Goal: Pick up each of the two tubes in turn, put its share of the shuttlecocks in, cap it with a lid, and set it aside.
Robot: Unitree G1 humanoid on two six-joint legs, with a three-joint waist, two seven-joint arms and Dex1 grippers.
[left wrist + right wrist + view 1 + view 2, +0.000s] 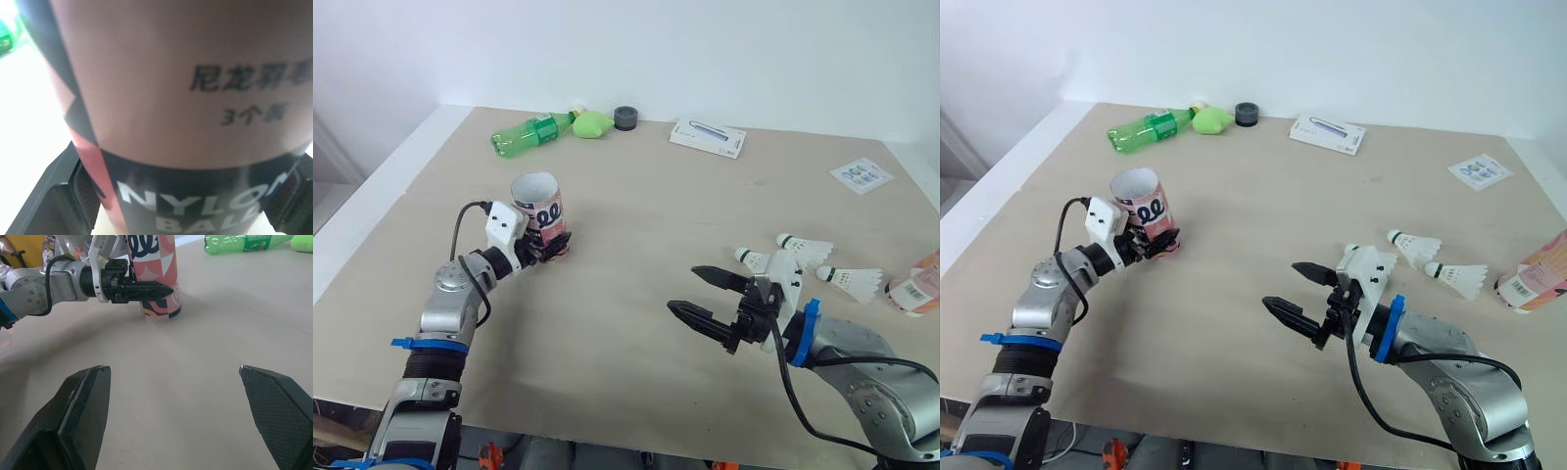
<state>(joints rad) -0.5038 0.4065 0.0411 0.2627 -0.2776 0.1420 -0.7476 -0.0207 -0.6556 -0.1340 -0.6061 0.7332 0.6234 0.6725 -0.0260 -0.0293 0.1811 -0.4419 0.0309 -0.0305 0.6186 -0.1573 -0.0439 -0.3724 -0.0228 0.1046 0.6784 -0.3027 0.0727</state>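
Now upright at ten o'clock on the bench [636, 343], the open tube [537, 201] stands clamped at its base by the left tool [556, 247]; the right tool [683, 288], spread wide, hovers nearer the shuttlecocks [850, 282] lying at three o'clock.

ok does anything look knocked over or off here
The second tube stands upright at the right edge of the table, and the green bottle lies flat at the far edge. The upright tube in the left gripper looks fine.
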